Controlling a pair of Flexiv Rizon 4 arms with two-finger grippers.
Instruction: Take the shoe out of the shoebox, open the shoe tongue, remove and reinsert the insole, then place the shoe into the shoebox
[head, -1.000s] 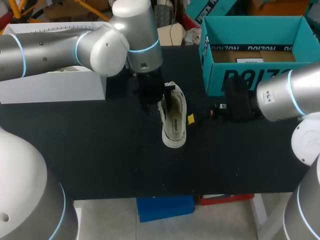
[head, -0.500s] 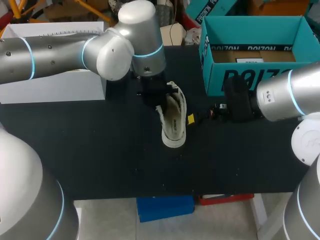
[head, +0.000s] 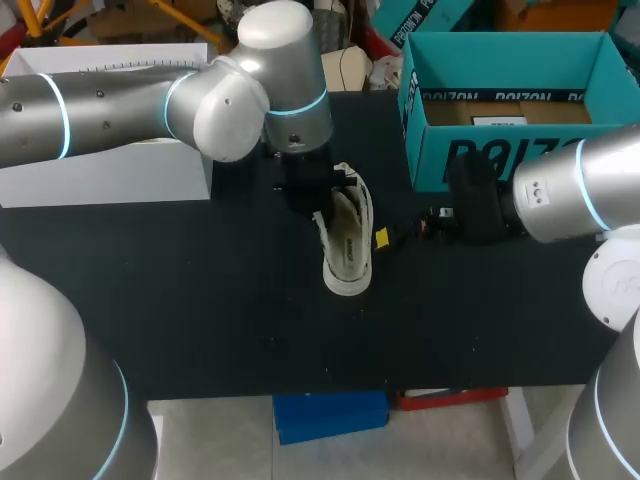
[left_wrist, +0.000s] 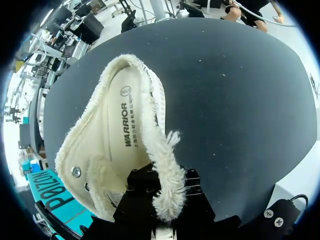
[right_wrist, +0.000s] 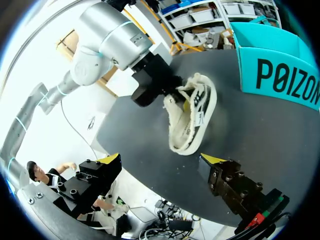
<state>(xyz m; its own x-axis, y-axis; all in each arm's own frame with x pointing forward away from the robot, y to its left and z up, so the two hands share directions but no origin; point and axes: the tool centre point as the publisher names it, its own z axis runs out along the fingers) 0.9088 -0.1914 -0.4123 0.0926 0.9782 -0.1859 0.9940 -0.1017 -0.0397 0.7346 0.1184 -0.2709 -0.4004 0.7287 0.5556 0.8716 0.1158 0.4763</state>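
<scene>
L gripper (left_wrist: 159, 202) clamps the collar of the cream fleece-lined shoe (head: 347, 240), sole down on black table (head: 200, 300) near teal cardboard shoebox (head: 480, 160), insole step apparently in hand; R gripper (right_wrist: 161, 161), fingers apart, prob. must next reach for pale insole (left_wrist: 125, 132).

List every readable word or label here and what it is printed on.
"WARRIOR": on the insole inside the shoe.
"POIZON": on the shoebox outer wall and inner flap.
Round stamp on the insole: too small to read.
White label inside the shoebox: too small to read.
</scene>
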